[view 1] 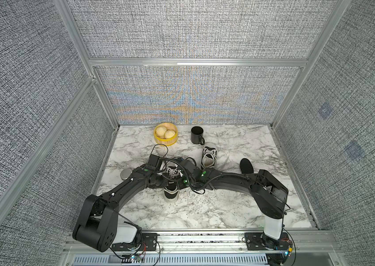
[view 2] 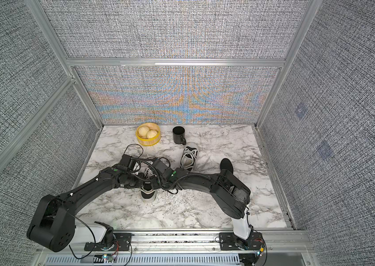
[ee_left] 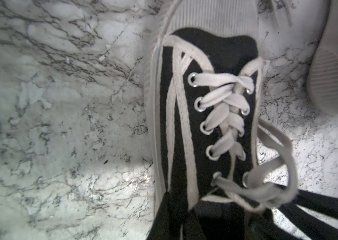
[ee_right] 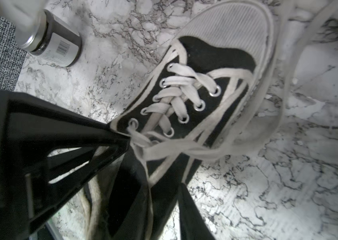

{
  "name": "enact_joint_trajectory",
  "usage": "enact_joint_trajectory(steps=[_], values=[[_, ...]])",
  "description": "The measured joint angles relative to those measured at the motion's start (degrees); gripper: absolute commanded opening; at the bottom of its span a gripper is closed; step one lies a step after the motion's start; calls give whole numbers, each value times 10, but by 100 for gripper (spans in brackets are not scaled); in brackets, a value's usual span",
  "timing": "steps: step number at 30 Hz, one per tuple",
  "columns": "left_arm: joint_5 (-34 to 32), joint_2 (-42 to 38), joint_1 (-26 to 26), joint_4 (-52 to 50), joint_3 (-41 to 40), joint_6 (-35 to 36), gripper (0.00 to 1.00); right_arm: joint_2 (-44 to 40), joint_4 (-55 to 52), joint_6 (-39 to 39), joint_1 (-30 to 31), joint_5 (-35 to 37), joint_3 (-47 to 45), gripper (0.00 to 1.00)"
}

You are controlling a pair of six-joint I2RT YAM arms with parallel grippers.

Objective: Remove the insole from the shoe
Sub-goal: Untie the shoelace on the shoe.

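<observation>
Both top views: shoe [view 1: 171, 194] on counter [view 1: 205, 207], heel toward robot; left arm [view 1: 122, 191], right arm [view 1: 228, 182] meet over its opening, equally near; insole hidden inside
Left wrist: right hand [ee_left: 301, 202] at opening, grip unclear
Right wrist: left hand [ee_right: 125, 138] closed at collar rim

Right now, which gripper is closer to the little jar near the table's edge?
Left. The left gripper grips the shoe on the side facing the jar; the right gripper is at the shoe's opposite side, farther from the jar.

shoe [ee_left: 203, 128]: black, white laces [ee_left: 222, 108] | table [view 1: 216, 207]: grey-veined white marble | mug [view 1: 197, 135]: black
</observation>
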Motion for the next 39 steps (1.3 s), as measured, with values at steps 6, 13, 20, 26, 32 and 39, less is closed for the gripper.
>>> enact_joint_trajectory(steps=[6,13,20,26,32,39], values=[[20,-40,-1,20,-17,-38,0,-47,17,15,-29,12,-63,0],[49,-58,-1,72,-60,-96,0,-78,46,11,-55,-20,-103,0],[48,-51,-1,52,-51,-96,20,-63,41,-13,-58,-47,-95,0],[26,-97,-23,-3,40,-30,39,-48,24,-46,-60,-55,-75,0],[8,-66,-24,-51,84,78,40,-47,22,-73,-67,-82,-75,0],[37,-12,-27,-63,87,180,41,-48,24,-89,-76,-107,-78,0]])
